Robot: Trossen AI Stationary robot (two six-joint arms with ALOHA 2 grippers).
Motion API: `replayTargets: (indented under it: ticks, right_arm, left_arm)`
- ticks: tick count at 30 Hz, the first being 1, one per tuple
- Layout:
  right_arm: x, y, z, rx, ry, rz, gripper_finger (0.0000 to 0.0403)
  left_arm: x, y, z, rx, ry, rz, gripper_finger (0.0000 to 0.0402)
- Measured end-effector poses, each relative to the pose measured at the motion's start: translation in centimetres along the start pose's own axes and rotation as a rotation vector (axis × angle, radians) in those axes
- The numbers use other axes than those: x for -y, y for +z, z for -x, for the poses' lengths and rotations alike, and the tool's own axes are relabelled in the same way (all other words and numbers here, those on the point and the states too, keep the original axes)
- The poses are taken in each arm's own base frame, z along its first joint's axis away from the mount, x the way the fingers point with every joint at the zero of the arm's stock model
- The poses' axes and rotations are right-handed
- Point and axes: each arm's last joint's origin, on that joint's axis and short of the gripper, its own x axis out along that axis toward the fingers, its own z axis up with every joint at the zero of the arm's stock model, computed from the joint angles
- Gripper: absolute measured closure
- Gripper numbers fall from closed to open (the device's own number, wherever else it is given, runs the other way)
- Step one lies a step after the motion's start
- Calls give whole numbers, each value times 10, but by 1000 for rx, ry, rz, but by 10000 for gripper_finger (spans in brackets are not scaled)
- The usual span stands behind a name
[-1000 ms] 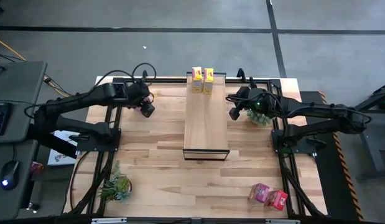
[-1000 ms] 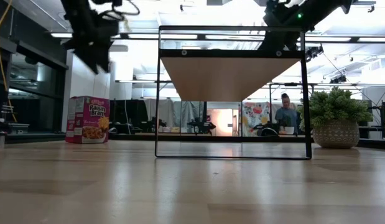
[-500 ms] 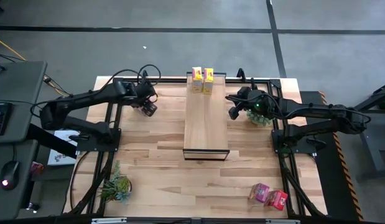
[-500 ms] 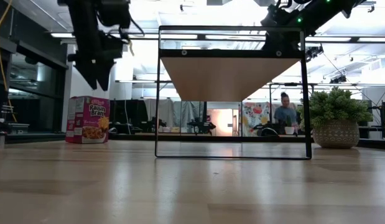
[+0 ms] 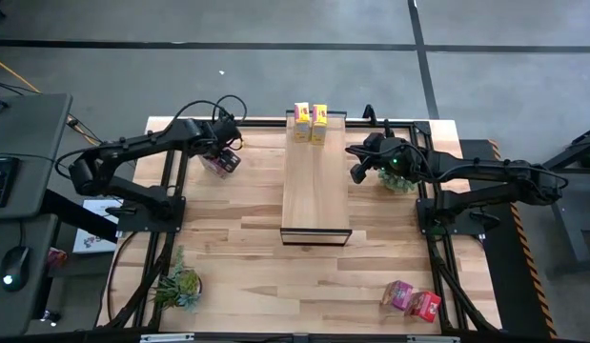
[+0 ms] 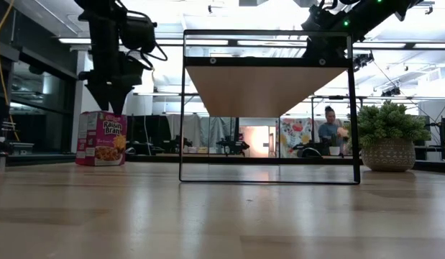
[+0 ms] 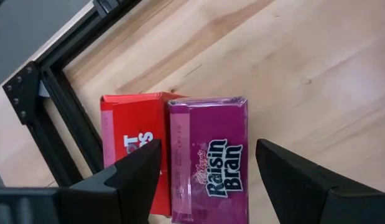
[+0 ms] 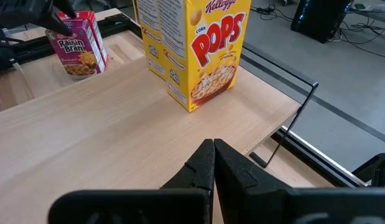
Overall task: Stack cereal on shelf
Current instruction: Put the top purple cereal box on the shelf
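The left hand [image 6: 111, 101] hangs partly open above a pink Raisin Bran box [image 7: 208, 155] at the far left corner of the worktop [image 5: 247, 229], its fingers [image 7: 127, 177] straddling the carton without touching it; a red box [image 7: 127, 146] stands pressed against the pink one on the side nearer the dark frame rail [image 7: 61, 118], so a clean pick likely means lowering straight down, with one finger slipping into the narrow seam between the two cartons or the grip turned to the free faces, lest the red box be dragged or tipped; two yellow Corn Pops boxes [image 5: 311, 122] already stand side by side at the far end of the shelf [image 5: 314, 191], and the pink box would probably go best just beside them, set down square and upright; the right hand [image 5: 357, 174] waits closed and empty near the shelf's right edge, beside a potted plant [image 5: 399, 176]; another pink and red pair [image 5: 411, 299] lies at the near right corner of the worktop, well apart from the shelf; a second plant [image 5: 180, 286] sits near left.
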Motion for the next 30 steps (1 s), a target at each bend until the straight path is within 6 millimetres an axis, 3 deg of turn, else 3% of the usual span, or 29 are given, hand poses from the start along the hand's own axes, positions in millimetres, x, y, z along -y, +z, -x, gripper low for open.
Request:
replayTargets:
  ticks: [30]
  right_arm:
    - [0, 0, 0, 0, -1, 0, 403]
  left_arm:
    - [6, -3, 3, -11, -57, -23, 152]
